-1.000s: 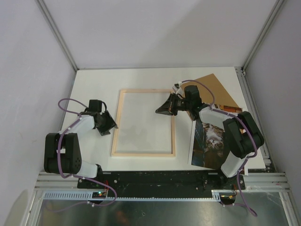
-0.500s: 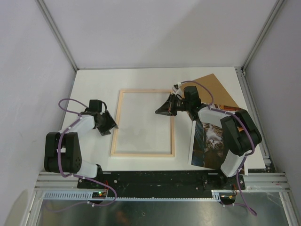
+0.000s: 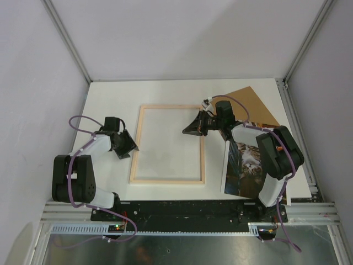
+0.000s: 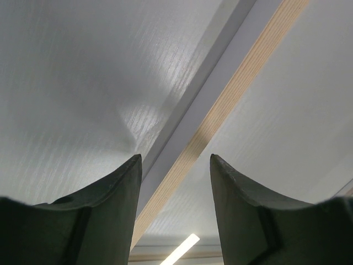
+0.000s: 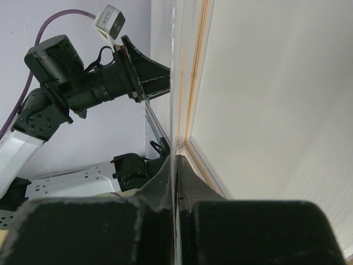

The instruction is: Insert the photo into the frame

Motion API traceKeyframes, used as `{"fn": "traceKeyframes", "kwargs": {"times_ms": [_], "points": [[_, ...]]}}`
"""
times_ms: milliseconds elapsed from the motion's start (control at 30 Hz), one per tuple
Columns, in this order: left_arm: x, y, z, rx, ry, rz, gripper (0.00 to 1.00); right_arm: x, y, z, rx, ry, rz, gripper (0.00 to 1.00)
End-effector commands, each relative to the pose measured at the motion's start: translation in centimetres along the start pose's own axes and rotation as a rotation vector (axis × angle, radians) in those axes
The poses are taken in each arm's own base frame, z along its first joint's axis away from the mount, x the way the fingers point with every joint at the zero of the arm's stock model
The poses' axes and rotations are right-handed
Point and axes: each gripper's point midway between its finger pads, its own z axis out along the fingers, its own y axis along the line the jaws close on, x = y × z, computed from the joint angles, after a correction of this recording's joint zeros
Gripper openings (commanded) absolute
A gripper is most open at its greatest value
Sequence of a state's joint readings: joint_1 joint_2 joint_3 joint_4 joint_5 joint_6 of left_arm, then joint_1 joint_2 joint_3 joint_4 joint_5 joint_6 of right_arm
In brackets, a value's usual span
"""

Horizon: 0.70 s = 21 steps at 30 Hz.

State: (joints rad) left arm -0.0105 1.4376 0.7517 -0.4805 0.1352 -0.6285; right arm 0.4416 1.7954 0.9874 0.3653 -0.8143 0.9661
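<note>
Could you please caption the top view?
Right gripper grips the clear pane, left gripper at the frame's opposite rail; photo lies alongside.

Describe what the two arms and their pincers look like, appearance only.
Both the left arm and right arm pair white link shells with bulky black joints. A purple cable loops loosely along each arm. The left pincer and right pincer are black; the fingers are matte, dark, broad at the base and tapering to rounded tips. No markings are legible.
</note>
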Motion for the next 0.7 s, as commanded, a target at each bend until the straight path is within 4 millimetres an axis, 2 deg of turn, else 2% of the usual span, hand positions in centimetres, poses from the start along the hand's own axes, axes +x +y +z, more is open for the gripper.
{"fn": "traceKeyframes", "kwargs": {"times_ms": [0,133,333,667], "points": [[-2.0,-1.1,-0.8,0.027,-0.058,0.013,0.57,-1.3,2.1,-0.1,-0.073,-0.002,-0.080,0.00],[-2.9,-1.6,-1.0,0.028,-0.067,0.016,0.57,-1.4,1.8,-0.1,-0.075,0.001,-0.076,0.00],[-4.7,-1.2,-1.4,0.015,-0.097,-0.009,0.57,-1.6,1.7,-0.3,-0.078,0.001,-0.077,0.00],[-4.0,0.1,-0.6,-0.022,-0.067,-0.013,0.57,-1.6,1.7,-0.1,-0.094,0.007,-0.070,0.00]]}}
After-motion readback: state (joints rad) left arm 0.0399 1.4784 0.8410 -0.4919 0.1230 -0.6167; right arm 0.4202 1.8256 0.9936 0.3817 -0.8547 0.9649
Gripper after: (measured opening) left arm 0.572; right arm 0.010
